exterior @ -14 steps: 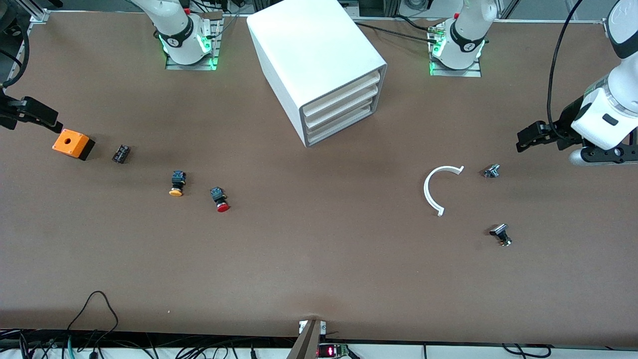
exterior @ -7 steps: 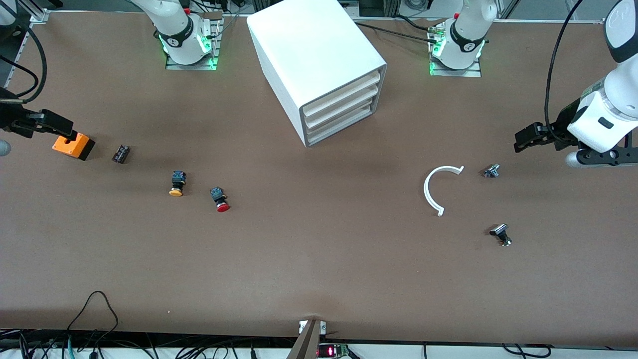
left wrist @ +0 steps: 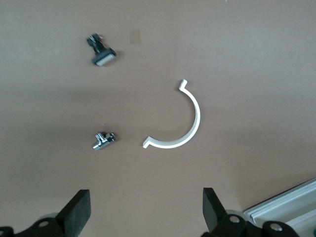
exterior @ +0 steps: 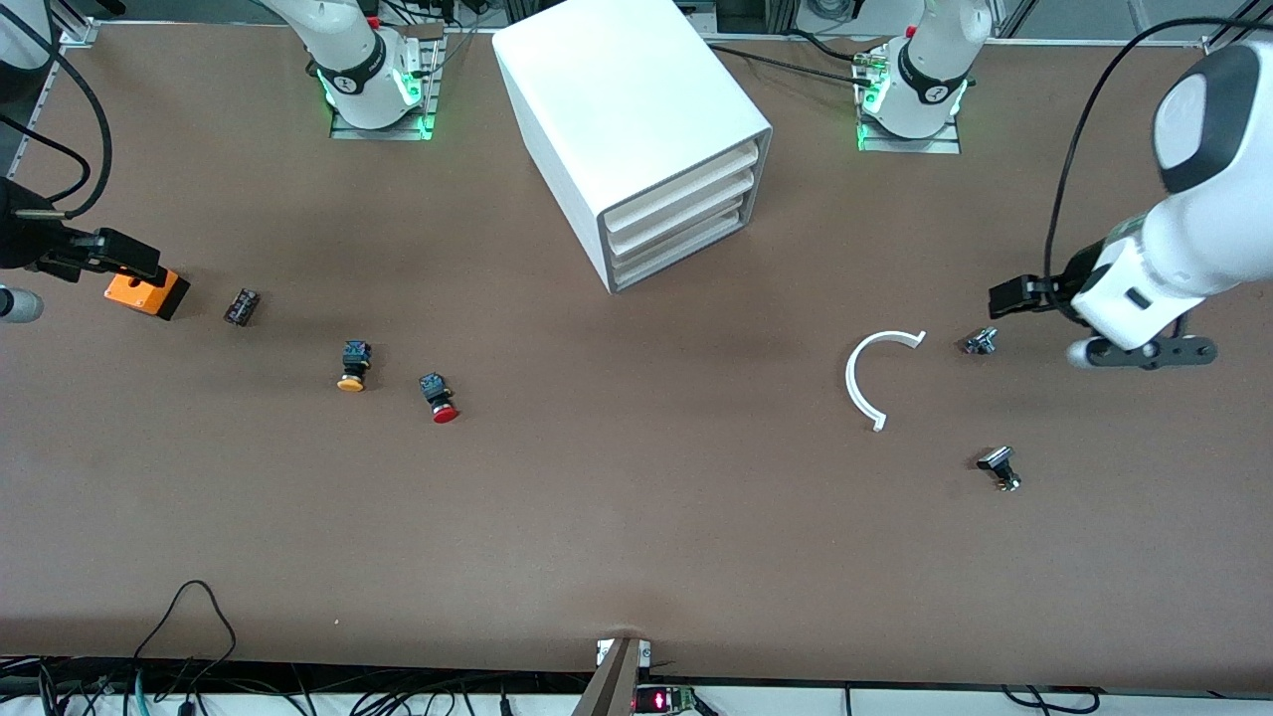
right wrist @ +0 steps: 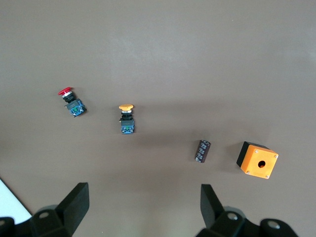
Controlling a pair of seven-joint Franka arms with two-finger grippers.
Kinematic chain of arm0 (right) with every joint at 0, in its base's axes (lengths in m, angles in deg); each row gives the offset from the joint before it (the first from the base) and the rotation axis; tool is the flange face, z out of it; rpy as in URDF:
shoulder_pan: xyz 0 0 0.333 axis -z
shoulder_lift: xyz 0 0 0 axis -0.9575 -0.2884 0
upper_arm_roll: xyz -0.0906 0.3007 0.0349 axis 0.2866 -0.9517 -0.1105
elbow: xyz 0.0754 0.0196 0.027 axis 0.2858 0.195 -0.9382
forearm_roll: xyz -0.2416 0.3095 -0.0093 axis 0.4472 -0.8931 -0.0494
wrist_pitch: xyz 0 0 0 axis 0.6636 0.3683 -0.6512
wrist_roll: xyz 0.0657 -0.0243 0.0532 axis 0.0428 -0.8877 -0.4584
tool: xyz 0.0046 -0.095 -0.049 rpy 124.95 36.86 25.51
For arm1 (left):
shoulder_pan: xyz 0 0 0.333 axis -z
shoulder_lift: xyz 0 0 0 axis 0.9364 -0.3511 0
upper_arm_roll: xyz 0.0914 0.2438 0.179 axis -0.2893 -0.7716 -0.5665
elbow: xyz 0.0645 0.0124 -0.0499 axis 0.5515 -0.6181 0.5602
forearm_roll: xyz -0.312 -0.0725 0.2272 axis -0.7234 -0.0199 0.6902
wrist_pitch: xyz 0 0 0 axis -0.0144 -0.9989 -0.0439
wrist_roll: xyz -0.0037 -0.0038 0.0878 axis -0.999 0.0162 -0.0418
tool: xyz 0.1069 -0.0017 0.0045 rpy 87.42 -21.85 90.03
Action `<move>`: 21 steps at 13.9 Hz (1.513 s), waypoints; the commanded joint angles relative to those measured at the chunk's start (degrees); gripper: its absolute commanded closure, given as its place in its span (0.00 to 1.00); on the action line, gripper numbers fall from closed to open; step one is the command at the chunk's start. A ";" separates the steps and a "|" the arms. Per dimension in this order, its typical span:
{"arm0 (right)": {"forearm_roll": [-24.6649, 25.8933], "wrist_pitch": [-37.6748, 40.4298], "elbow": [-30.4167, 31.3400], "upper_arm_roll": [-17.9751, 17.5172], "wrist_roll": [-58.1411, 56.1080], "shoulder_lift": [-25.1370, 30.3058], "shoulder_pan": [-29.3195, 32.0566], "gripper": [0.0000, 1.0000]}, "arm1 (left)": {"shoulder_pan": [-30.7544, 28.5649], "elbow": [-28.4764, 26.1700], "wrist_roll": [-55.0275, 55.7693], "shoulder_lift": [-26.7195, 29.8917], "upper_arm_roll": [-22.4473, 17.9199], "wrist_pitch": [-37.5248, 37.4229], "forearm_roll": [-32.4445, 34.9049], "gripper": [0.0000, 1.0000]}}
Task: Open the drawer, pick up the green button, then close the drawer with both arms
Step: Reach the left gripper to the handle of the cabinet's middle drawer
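Observation:
The white cabinet [exterior: 636, 129] stands between the two arm bases with all three cream drawers shut. The drawer [exterior: 681, 257] is the lowest one, and its corner also shows in the left wrist view [left wrist: 289, 210]. The green-capped button is hidden. My left gripper [exterior: 1006, 296] is open and empty in the air at the left arm's end of the table, high above and to one side of a small silver part [exterior: 981, 341]; in its wrist view [left wrist: 145, 202] only bare table lies between the fingers. My right gripper [exterior: 124, 254] is open and empty over an orange box [exterior: 149, 292], as its wrist view [right wrist: 143, 195] shows.
A yellow-capped button [exterior: 352, 366], a red-capped button [exterior: 439, 397] and a small black component [exterior: 241, 306] lie toward the right arm's end. A white curved piece [exterior: 908, 339] and a black and silver part [exterior: 998, 467] lie toward the left arm's end.
The left gripper has moved in from the table's end toward the silver part and the curved piece. The right gripper has shifted in over the orange box. The drawers have not moved.

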 commanded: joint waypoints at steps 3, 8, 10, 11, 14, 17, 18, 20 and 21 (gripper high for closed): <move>-0.52 0.23 -0.34 -0.18 0.48 0.01 -0.33 0.00 | 0.56 0.75 -0.82 -5.76 1.99 -1.70 -8.21 0.00; -0.69 -0.21 -0.25 -0.18 0.58 -1.74 -1.39 0.00 | 0.91 -4.43 -0.82 -12.09 3.58 1.63 -27.96 0.00; -1.74 -1.78 -0.25 -0.18 0.39 -3.06 -1.57 0.00 | 1.17 -7.59 -1.00 -14.55 5.51 3.91 -35.70 0.00; -3.14 -2.66 -0.25 -0.18 0.31 -3.42 -1.57 0.00 | 2.13 -8.91 -1.69 -15.70 6.65 5.14 -38.26 0.00; -4.91 -5.73 -0.07 -0.26 0.04 -5.43 -1.83 0.00 | 3.81 -17.50 -11.08 -16.94 9.29 14.00 -45.91 0.00; -4.83 -6.89 0.19 -1.75 -0.04 -7.19 -3.58 0.00 | 4.25 -25.78 -20.92 -15.71 12.98 19.91 -49.98 0.00; -4.83 -7.85 0.71 -2.19 -0.04 -7.63 -4.28 0.00 | 4.34 -27.45 -21.64 -15.45 14.03 20.53 -50.59 0.00; -4.83 -9.78 1.07 -2.64 -0.04 -8.69 -6.13 0.00 | 4.34 -30.97 -25.23 -15.01 15.53 21.76 -51.65 0.00; -4.83 -10.49 0.98 -2.64 -0.04 -9.13 -7.35 0.00 | 4.43 -32.98 -28.12 -14.92 16.15 23.33 -52.34 0.00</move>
